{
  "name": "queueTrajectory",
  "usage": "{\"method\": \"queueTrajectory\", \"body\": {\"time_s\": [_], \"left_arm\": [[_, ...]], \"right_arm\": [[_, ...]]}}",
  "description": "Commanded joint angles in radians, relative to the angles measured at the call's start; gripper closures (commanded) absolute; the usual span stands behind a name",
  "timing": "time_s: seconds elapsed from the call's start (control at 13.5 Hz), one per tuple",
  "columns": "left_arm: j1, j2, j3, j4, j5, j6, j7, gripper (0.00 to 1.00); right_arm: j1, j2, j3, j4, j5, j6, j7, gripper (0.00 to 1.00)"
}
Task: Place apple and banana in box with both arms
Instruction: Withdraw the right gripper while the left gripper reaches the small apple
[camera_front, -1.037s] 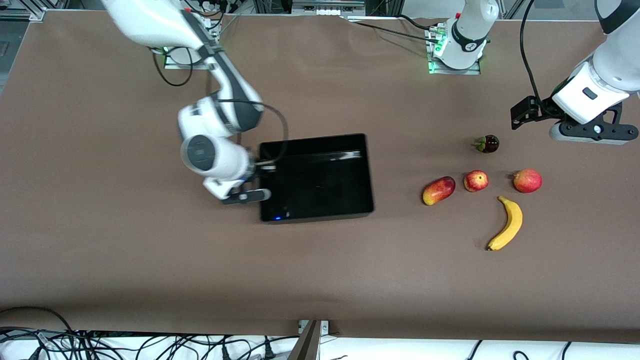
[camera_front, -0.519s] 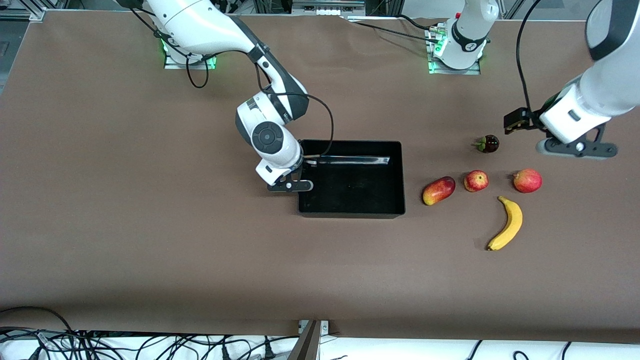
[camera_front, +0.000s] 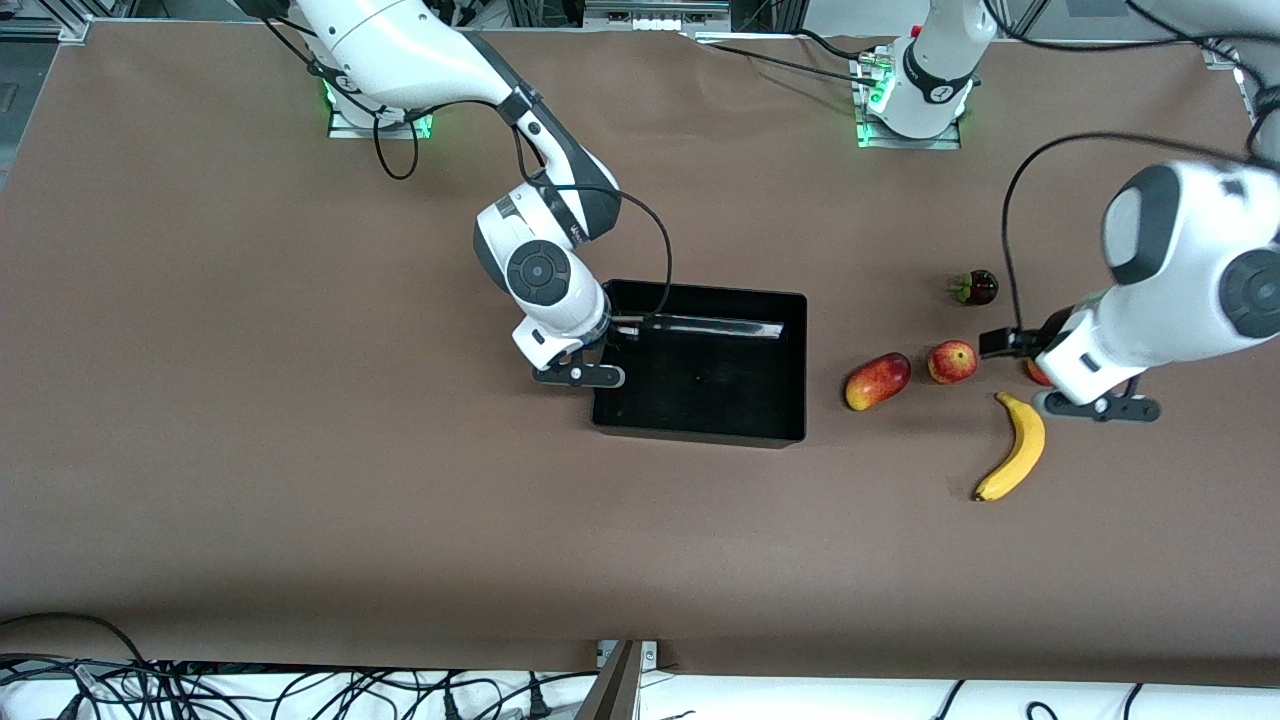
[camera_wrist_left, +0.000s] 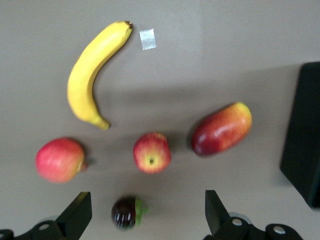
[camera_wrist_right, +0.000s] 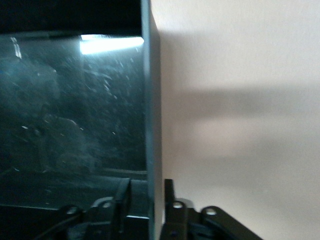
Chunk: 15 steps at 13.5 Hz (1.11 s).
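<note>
The black box (camera_front: 700, 434) lies mid-table. My right gripper (camera_front: 592, 372) is opening around the box's wall at the right arm's end; the right wrist view shows one finger on each side of that wall (camera_wrist_right: 151, 100), gripper (camera_wrist_right: 152, 189). The apple (camera_front: 952, 361) lies between a mango-like fruit and a larger red fruit; it also shows in the left wrist view (camera_wrist_left: 151, 152). The banana (camera_front: 1015, 445) lies nearer the camera than the apple, and shows in the left wrist view (camera_wrist_left: 90, 75). My left gripper (camera_front: 1096, 406) hangs open and empty over the larger red fruit, gripper (camera_wrist_left: 145, 212).
A mango-like fruit (camera_front: 877, 380) lies between the box and the apple. The larger red fruit (camera_front: 1033, 373) is mostly hidden under my left hand and shows whole in the left wrist view (camera_wrist_left: 59, 160). A small dark fruit with a green cap (camera_front: 975, 288) lies farther from the camera.
My right gripper has dragged the box toward the left arm's end, mostly in the first half second. My left gripper has come down over the fruits.
</note>
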Motion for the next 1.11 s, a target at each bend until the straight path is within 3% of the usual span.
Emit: {"method": "queueTrajectory", "body": {"time_s": [0.0, 0.22, 0.37, 0.59, 0.74, 0.89, 0.96, 1.04], "left_arm": [[0.007, -0.011, -0.002, -0.179, -0.015, 0.235, 0.021, 0.0], [0.005, -0.001, -0.002, -0.33, -0.015, 0.43, 0.018, 0.0], [0.007, 0.015, -0.001, -0.355, -0.015, 0.44, 0.015, 0.0], [0.014, 0.06, 0.004, -0.361, -0.015, 0.452, 0.002, 0.0], [0.019, 0.091, 0.005, -0.361, -0.015, 0.47, 0.003, 0.0], [0.022, 0.108, 0.008, -0.358, -0.015, 0.472, 0.002, 0.0], [0.022, 0.112, 0.008, -0.355, -0.015, 0.472, 0.0, 0.17], [0.02, 0.112, 0.008, -0.352, -0.015, 0.47, -0.009, 0.58]], "right_arm": [[-0.038, -0.047, -0.03, 0.073, -0.01, -0.135, 0.003, 0.0], [-0.046, -0.145, -0.164, 0.13, 0.004, -0.27, -0.098, 0.0], [-0.063, -0.247, -0.213, 0.119, 0.019, -0.315, -0.115, 0.0], [-0.084, -0.387, -0.316, 0.116, 0.041, -0.492, -0.251, 0.0], [-0.084, -0.499, -0.391, 0.066, 0.046, -0.602, -0.359, 0.0], [-0.087, -0.626, -0.448, -0.061, 0.027, -0.623, -0.446, 0.0], [-0.133, -0.668, -0.44, -0.109, 0.021, -0.627, -0.486, 0.0], [-0.194, -0.68, -0.399, -0.12, -0.012, -0.642, -0.5, 0.0]]}}
